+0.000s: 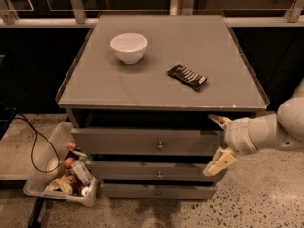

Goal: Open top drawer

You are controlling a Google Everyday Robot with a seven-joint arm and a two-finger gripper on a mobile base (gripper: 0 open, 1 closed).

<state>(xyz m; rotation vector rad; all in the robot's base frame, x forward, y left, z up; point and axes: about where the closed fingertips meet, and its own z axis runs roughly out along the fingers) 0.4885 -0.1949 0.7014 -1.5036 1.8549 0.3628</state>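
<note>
Smooth plastic pincer (216, 142) at the right end of the matt top drawer (123, 141), its knob (159, 146) shiny metal.
</note>
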